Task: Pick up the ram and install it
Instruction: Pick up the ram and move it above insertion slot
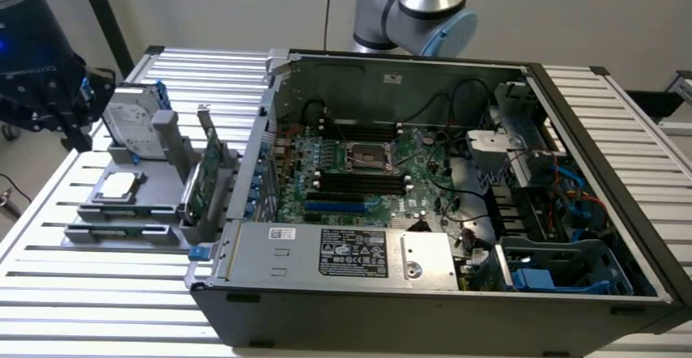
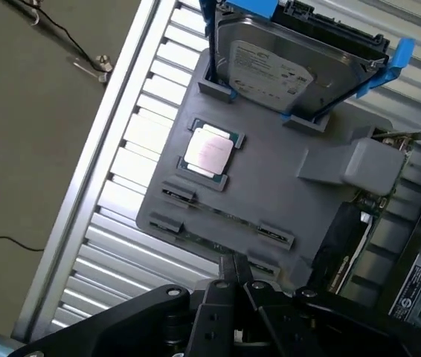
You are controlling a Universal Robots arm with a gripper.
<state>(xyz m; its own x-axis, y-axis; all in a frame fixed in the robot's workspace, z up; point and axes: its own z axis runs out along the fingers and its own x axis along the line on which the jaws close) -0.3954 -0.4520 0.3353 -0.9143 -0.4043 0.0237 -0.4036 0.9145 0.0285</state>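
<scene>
— What is the gripper (image 2: 235, 265) doing?

— Its two black fingers are pressed tight together with nothing between them. The tips are well above the grey tray (image 2: 270, 186). They do not touch it.

— And the ram?

— The ram (image 2: 199, 240) stands on edge in the tray slot closest to those tips, showing as a thin green strip. It is not in the machine.

— Anything readable nearby?

— Just past it the square silver processor (image 2: 209, 154) lies flat in its pocket, and I can make out no lettering on its lid. Farther along, the hard drive (image 2: 322, 56) leans in blue brackets (image 2: 400, 56). Its white label (image 2: 270, 71) is full of print and small logos, too fine to read.

— And farther off?

— On the exterior view's right of the tray, the open computer case (image 1: 433, 321) sits on the slatted table (image 1: 108, 309). Its power supply (image 1: 271, 261) carries a black label (image 1: 352, 254) with white marks and a small white sticker (image 1: 284, 232) beside it, neither legible. Beyond lies the green motherboard (image 1: 313, 143) with its black slots (image 1: 362, 181), and the arm (image 1: 427, 6) rises behind the case.
</scene>
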